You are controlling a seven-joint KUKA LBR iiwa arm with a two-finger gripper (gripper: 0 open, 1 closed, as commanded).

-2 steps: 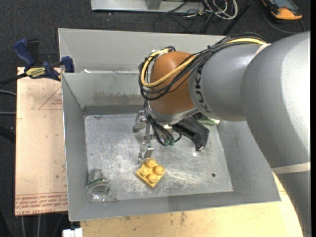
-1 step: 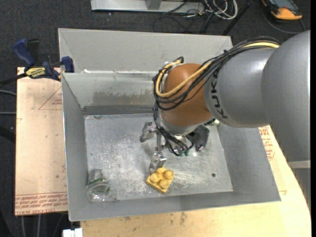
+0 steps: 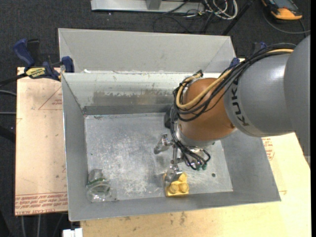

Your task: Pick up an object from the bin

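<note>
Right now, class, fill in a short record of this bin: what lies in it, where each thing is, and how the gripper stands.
bin: grey metal, floor scuffed
yellow block: by the front wall, right of the middle
clear thing: perhaps a cup, in the front left corner
gripper: open, low in the bin, one finger just behind the yellow block; contact unclear
held: nothing between the fingers
arm: enters from the right
</note>
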